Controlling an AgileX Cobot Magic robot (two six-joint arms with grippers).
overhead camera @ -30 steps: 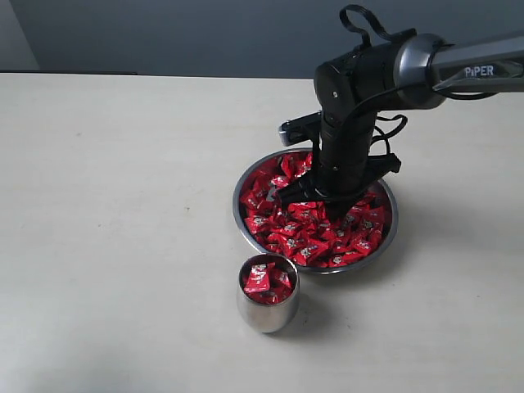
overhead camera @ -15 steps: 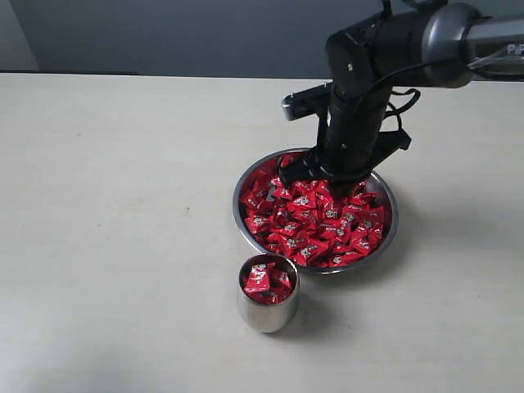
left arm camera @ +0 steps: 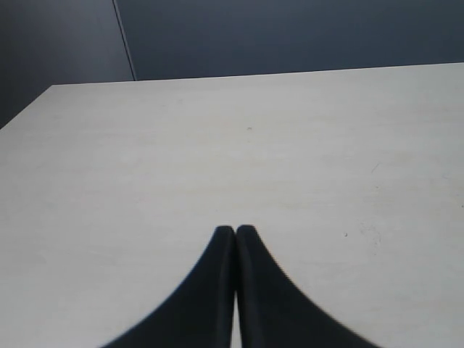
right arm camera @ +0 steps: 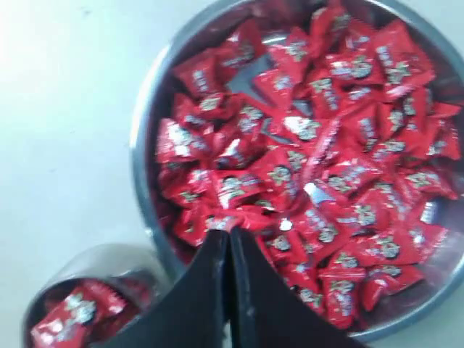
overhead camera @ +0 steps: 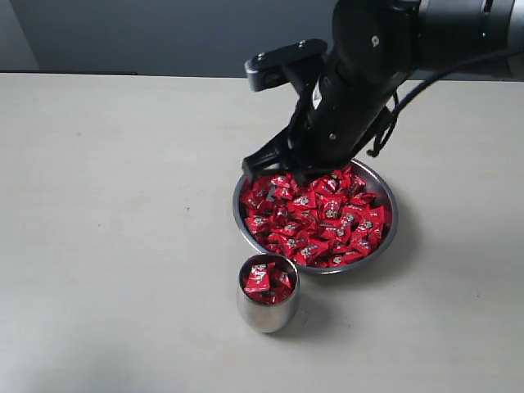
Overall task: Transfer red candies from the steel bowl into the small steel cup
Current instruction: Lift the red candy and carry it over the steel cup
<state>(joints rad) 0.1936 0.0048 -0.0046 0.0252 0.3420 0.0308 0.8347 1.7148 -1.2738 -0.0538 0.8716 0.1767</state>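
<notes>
The steel bowl (overhead camera: 392, 232) (right arm camera: 143, 123) sits right of centre, heaped with red candies (overhead camera: 327, 221) (right arm camera: 326, 145). Just in front of it stands the small steel cup (overhead camera: 267, 313) (right arm camera: 101, 259), with several red candies (overhead camera: 262, 280) inside. My right gripper (overhead camera: 286, 174) (right arm camera: 228, 232) hangs above the bowl's left side, lifted off the pile. Its jaws are shut, with a red candy wrapper (right arm camera: 239, 217) pinched at the tips. My left gripper (left arm camera: 235, 230) is shut on nothing over bare table and is out of the exterior view.
The pale tabletop (overhead camera: 115, 205) spreads wide to the left of the bowl and cup. A dark wall (overhead camera: 164, 33) runs along its far edge. The right arm's bulk (overhead camera: 368, 74) hangs over the back of the bowl.
My right gripper rose out of the candy pile and shifted left toward the bowl's left rim, jaws staying shut. Bowl and cup have not moved.
</notes>
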